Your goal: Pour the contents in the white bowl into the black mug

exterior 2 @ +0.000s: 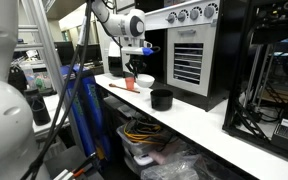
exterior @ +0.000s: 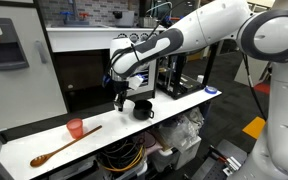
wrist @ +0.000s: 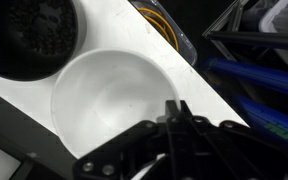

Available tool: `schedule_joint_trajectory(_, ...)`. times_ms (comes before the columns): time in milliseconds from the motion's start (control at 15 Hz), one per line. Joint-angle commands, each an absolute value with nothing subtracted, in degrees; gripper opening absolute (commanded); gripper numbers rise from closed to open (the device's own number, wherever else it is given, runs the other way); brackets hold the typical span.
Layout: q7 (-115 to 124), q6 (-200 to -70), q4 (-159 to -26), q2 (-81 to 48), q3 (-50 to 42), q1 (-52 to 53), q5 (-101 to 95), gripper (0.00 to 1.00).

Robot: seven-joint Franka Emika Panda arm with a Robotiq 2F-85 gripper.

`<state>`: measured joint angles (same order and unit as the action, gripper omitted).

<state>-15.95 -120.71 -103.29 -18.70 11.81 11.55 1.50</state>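
The white bowl [wrist: 109, 100] just ahead of my gripper [wrist: 172, 108] looks empty, and the black mug [wrist: 29, 35] beyond it holds dark grains, so pouring seems done. My jaws look nearly closed; whether they grip the rim, I cannot tell.

A small pink-red cup [exterior: 75, 128] stands on the white counter [exterior: 179, 102], a wooden spoon [exterior: 62, 147] lying just beside it. Orange cables [exterior: 132, 157] and crumpled clear plastic [exterior: 189, 130] sit underneath; a small blue item [exterior: 211, 91] rests at the counter's far end.

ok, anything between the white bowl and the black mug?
Nothing. In the wrist view the white bowl and black mug sit close together, only a sliver of bare table between.
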Motion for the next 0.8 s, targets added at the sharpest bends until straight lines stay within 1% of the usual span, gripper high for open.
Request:
schedule_joint_trajectory(0,-15.36,-116.92,-95.09,-25.42,12.09,12.49,-0.18,0.01)
schedule_joint_trajectory(400,-15.09,-111.47,-85.56,-34.38,12.09,14.73,-0.67,0.01)
schedule_joint_trajectory(733,-13.20,-105.68,-79.14,-39.34,11.41,17.39,-3.42,0.01)
